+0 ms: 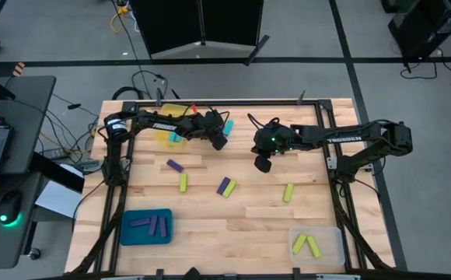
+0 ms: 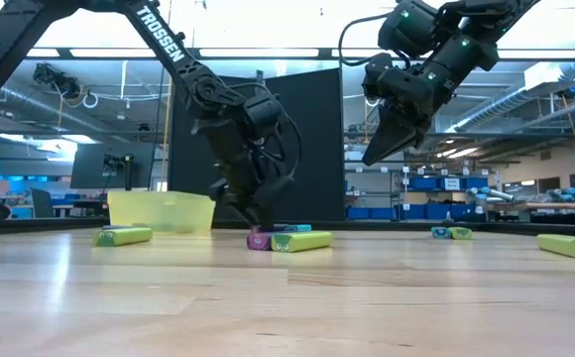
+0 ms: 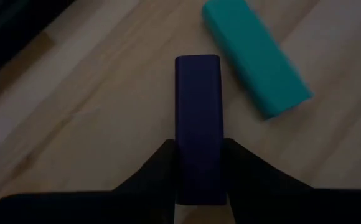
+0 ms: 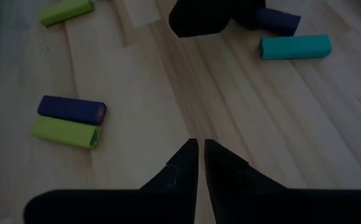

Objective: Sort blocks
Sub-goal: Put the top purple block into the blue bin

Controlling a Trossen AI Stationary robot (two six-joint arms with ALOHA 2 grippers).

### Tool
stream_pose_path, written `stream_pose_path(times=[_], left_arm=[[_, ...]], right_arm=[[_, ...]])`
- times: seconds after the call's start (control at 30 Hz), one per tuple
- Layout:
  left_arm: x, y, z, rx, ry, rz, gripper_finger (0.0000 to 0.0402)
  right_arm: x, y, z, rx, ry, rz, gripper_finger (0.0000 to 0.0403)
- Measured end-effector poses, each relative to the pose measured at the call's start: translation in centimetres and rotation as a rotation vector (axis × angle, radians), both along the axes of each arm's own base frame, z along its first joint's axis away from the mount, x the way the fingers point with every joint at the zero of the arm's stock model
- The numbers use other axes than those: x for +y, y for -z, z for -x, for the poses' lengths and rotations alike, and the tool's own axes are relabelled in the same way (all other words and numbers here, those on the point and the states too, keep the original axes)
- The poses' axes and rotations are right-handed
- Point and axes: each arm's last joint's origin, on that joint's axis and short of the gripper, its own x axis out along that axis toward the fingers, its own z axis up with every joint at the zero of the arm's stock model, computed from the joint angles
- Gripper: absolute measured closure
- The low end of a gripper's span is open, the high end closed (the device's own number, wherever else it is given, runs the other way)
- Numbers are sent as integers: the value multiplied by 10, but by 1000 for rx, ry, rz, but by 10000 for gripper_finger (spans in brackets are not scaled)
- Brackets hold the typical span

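My left gripper [image 1: 220, 141] is low over the far middle of the table, shut on a purple block [image 3: 198, 118]. A cyan block [image 3: 255, 56] lies on the wood just beyond it. My right gripper [image 1: 263, 163] hangs raised above the table's middle, shut and holding nothing [image 4: 200, 155]. Loose on the table lie a purple block [image 1: 175, 166], a yellow-green block [image 1: 183, 183], a purple and yellow-green pair side by side [image 1: 225, 187], and another yellow-green block [image 1: 288, 192]. My left gripper pinches the purple block between its two fingers [image 3: 162, 171], on the long sides at the end nearest the wrist [image 3: 198, 163]. The block runs on past the fingertips, in line with them. The fingers slant down from the table's left. I cannot tell whether the block touches the wood.
A yellow tray [image 1: 166, 117] at the far left holds two cyan blocks [image 1: 176, 138]. A blue tray [image 1: 132, 233] at the near left holds purple blocks. A clear tray [image 1: 330, 233] at the near right holds yellow-green blocks. Bare wood lies along the near middle.
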Motion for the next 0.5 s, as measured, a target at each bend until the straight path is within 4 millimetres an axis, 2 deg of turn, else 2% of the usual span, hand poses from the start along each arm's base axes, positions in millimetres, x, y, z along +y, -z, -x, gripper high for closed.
stream_pose_path(times=[0.1,0.23,0.33,0.5], left_arm=[[0,-7,4,13,1,-19,296],[-3,-32,7,-26,29,-60,296],[-11,-53,11,-38,67,-82,296],[-36,-95,22,-80,158,-103,296]], right_arm=[[0,0,0,0,0,0,363],[0,0,0,1,-1,1,363],[0,0,0,1,-4,4,366],[0,0,0,2,-6,5,370]])
